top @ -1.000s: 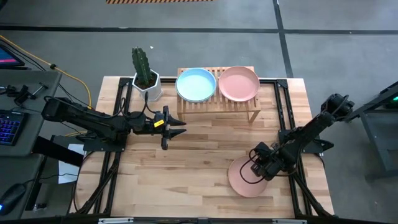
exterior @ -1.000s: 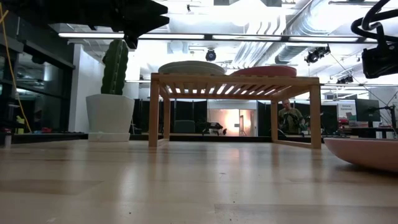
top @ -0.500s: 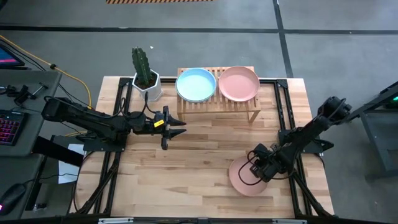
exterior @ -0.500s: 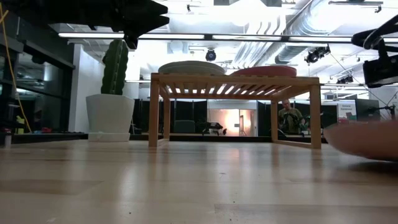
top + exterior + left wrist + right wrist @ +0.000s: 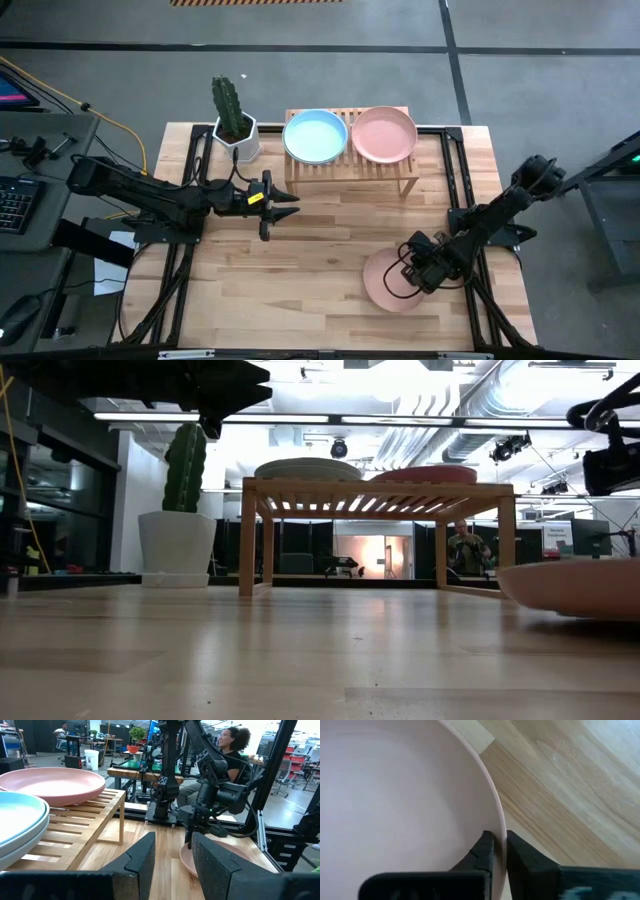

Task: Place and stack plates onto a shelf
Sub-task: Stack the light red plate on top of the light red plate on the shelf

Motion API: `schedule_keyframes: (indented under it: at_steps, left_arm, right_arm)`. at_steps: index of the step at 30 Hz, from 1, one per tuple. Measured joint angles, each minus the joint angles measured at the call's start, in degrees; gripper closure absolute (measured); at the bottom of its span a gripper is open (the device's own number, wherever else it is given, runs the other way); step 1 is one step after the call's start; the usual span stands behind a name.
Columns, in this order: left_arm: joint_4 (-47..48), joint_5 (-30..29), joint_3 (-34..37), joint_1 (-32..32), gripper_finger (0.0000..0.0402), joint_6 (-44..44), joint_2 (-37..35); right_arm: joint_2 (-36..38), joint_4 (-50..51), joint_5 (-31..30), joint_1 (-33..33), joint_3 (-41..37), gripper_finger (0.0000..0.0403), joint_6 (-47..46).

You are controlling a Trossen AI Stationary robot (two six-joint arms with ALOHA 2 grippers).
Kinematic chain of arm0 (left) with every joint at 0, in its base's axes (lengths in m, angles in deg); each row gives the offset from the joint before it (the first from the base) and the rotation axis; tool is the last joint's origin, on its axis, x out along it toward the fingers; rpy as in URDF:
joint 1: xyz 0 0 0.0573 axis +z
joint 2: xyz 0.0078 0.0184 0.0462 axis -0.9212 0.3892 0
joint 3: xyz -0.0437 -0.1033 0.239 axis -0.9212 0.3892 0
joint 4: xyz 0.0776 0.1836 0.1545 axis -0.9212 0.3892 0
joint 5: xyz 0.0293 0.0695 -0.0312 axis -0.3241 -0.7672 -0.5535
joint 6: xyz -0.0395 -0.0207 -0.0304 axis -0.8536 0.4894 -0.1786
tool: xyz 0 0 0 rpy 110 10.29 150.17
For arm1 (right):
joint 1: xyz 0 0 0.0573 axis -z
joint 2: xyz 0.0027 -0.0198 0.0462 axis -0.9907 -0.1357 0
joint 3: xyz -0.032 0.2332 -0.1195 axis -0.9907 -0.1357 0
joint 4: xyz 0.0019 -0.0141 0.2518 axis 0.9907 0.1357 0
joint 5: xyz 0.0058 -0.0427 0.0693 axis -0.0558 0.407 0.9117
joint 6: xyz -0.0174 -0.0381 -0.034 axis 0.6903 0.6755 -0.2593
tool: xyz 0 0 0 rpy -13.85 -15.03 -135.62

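A pink plate (image 5: 392, 283) sits at the table's near right, with my right gripper (image 5: 415, 268) shut on its rim. The wooden shelf (image 5: 352, 170) stands at the far middle. On its slats rest a light blue plate (image 5: 315, 135), on top of a paler one (image 5: 307, 468), and a second pink plate (image 5: 384, 133). My left gripper (image 5: 290, 200) hangs open above the table, left of centre and in front of the shelf, with nothing between its fingers (image 5: 145, 862). My right gripper pinches the pink plate's rim (image 5: 498, 825) on the plate's right side, one finger (image 5: 481, 851) inside the plate and one (image 5: 522, 857) outside. The fingers come slanting down from the table's right. In the low view the plate's left edge (image 5: 515, 582) stands off the table; its far side is out of frame.
A cactus in a white pot (image 5: 235, 128) stands at the far left beside the shelf. Black frame rails (image 5: 190, 180) run along both table sides. Bare wood (image 5: 320, 250) lies between the shelf and the near edge. A person (image 5: 232, 742) sits beyond the table.
My right gripper has closed on the pink plate's rim. The plate has slid slightly toward the table's left edge, and in the low view its edge stands higher above the table than before.
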Motion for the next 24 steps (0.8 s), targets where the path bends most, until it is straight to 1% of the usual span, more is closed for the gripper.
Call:
schedule_keyframes:
  at_steps: [6,16,24]
  left_arm:
    - [0.0,0.0,0.0,0.0,0.0284,0.0,0.0]
    - [0.0,0.0,0.0,0.0,0.0284,0.0,0.0]
    - [0.0,0.0,0.0,0.0,0.0284,0.0,0.0]
  right_arm:
    - [2.5,0.4,0.3,0.0,-0.2,0.0400,0.5]
    - [13.9,0.7,-1.3,0.0,-0.3,0.0402,6.3]
    - [19.1,-2.8,-3.8,0.0,-0.3,0.0402,11.1]
